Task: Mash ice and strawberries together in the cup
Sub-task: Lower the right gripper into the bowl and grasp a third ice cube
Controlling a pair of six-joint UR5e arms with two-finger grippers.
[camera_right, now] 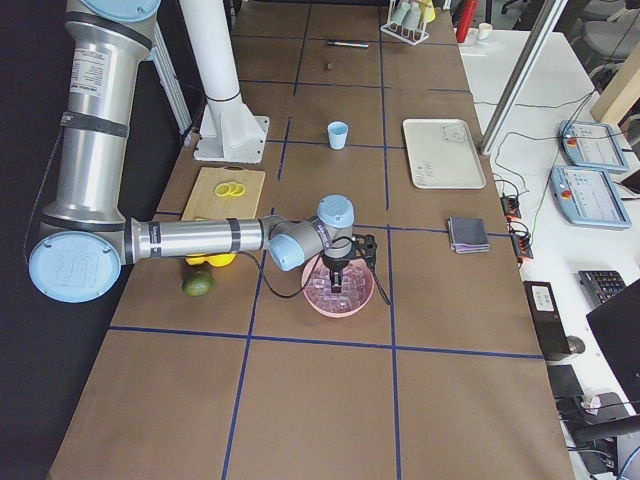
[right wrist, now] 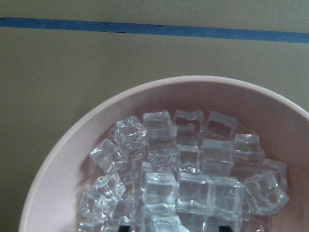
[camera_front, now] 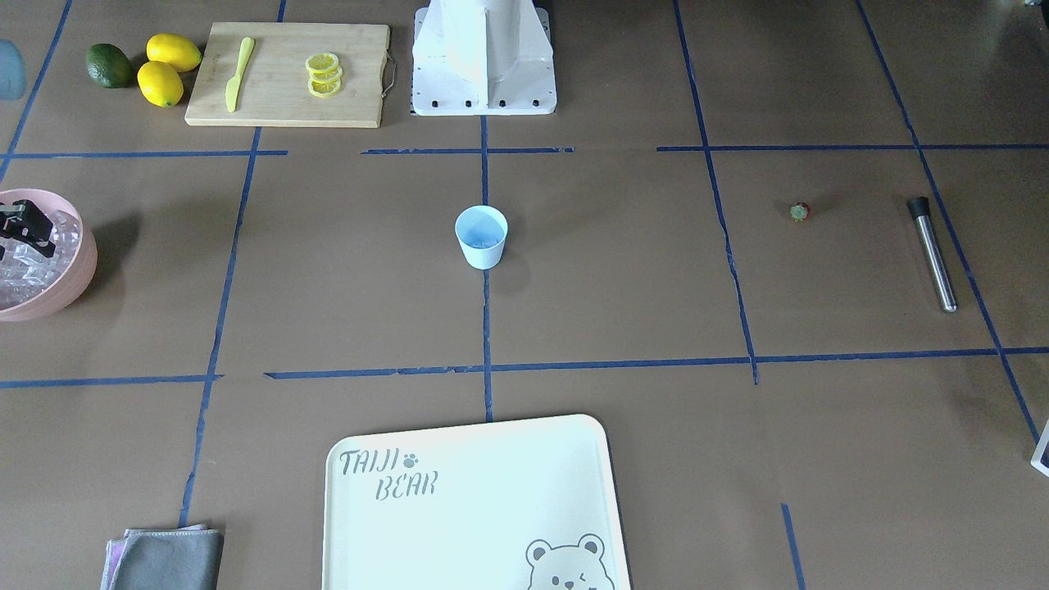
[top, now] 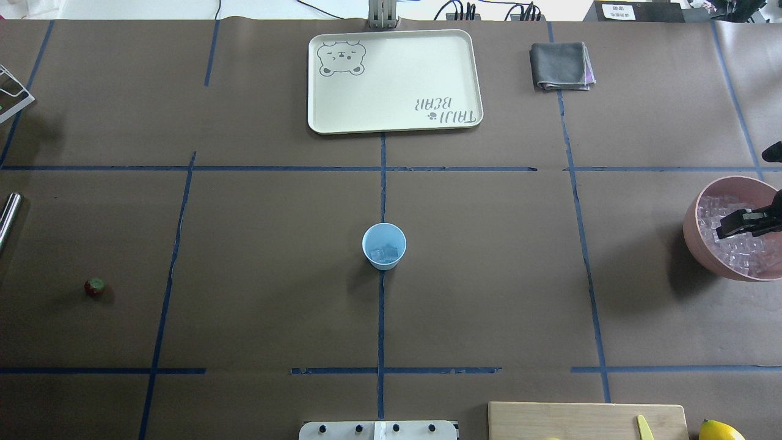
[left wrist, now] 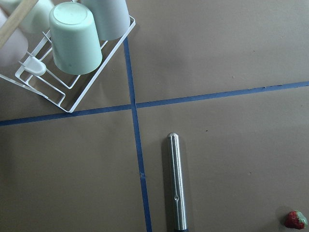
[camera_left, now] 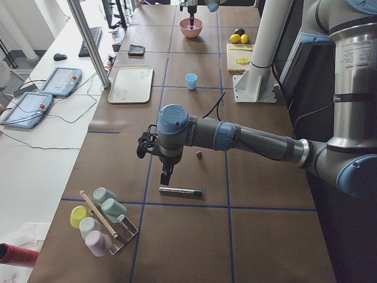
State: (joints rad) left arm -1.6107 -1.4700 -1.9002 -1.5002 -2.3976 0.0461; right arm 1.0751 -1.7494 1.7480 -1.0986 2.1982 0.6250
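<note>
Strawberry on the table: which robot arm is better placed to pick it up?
Left. The left hand hangs close to the strawberry, beside the metal rod; the right hand is far across the table, at the pink bowl of ice.

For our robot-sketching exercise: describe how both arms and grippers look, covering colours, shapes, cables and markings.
The left arm and right arm are silver-grey round tubes with pale blue joint caps; one right-arm cap bears a logo. Printed lettering runs along the upright tubes. A thin black cable loops near the right wrist. The left gripper and right gripper are black.
</note>
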